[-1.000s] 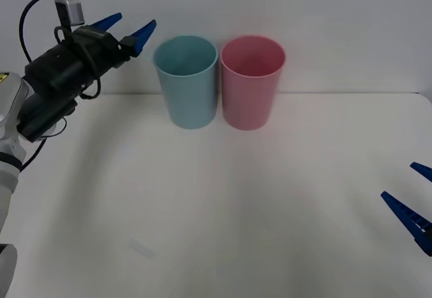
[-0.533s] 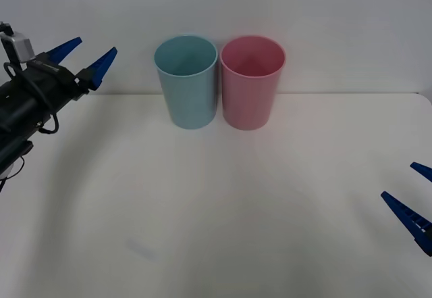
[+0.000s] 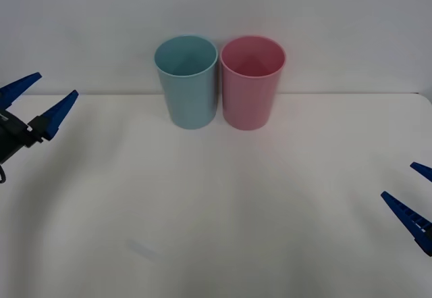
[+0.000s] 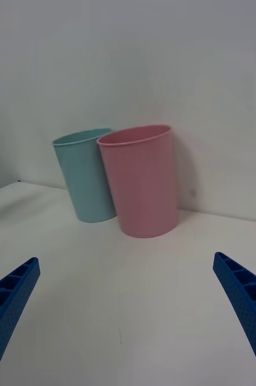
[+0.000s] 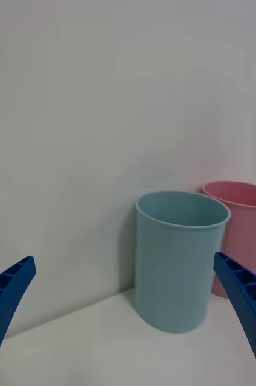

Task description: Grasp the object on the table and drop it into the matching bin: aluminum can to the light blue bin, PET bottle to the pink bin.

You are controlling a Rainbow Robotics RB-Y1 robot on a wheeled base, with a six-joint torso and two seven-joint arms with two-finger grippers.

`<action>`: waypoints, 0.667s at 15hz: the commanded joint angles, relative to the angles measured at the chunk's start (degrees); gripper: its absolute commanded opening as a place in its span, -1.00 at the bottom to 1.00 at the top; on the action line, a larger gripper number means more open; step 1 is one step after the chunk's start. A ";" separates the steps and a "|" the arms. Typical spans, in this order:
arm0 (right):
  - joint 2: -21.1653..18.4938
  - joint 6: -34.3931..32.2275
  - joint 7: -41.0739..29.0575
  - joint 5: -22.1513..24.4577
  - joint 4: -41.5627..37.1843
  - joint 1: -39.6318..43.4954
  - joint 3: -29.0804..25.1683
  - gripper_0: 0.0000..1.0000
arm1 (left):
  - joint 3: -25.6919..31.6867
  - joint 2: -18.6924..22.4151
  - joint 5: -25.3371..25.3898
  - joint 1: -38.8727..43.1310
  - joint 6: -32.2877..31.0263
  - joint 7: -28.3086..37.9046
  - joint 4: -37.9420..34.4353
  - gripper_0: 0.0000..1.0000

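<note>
Beside light blue bin, pink bin

White table bears light blue bin; pink bin beside.

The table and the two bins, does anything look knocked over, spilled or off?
Nothing stands out. The light blue bin and the pink bin stand upright, side by side at the back of the table. The left gripper and the right gripper are open and hold nothing.
</note>
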 commanded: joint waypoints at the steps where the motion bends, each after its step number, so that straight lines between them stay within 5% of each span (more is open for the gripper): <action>1: 0.00 0.00 0.00 0.00 0.00 0.00 0.00 1.00 | 1.03 0.00 2.31 4.31 -1.74 -4.86 -0.71 1.00; 5: 0.00 0.00 0.00 0.00 0.00 0.00 0.00 1.00 | 1.91 1.23 6.71 11.61 -3.41 -11.89 -1.67 1.00; 10: 0.00 0.00 0.00 0.00 0.00 0.00 0.00 1.00 | 4.63 3.60 11.54 18.90 -6.67 -12.24 -3.69 1.00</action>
